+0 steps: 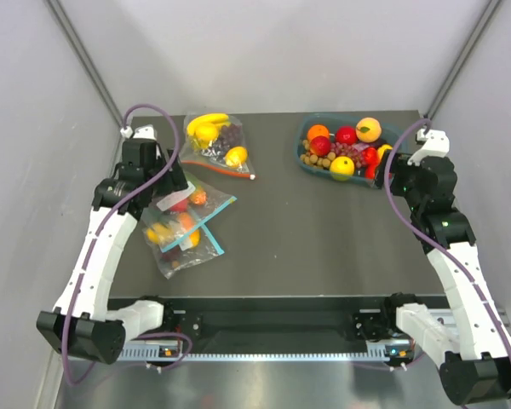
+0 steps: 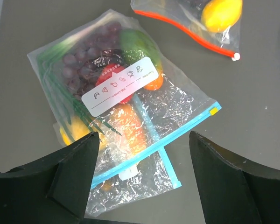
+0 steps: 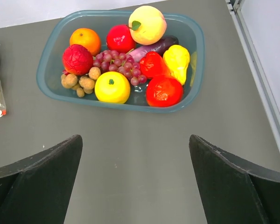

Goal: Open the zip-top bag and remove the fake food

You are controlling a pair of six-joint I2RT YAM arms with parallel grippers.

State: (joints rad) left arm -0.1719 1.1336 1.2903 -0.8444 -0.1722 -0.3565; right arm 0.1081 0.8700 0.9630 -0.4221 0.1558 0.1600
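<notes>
The zip-top bag (image 1: pixel 215 146) lies flat near the back of the table, zipped shut, with the fake food (image 1: pixel 207 128) inside. It looks thin, soft and slippery, and lumpy from the fruit (light too, I think). The red zip strip (image 2: pixel 191 36) looks like the best place to grab. The left gripper (image 2: pixel 142 179) is spread wide over 2 blue-strip bags (image 2: pixel 177 107), holding nothing. The right gripper (image 3: pixel 135 182) is spread too, near the fruit tub (image 3: pixel 44 74).
</notes>
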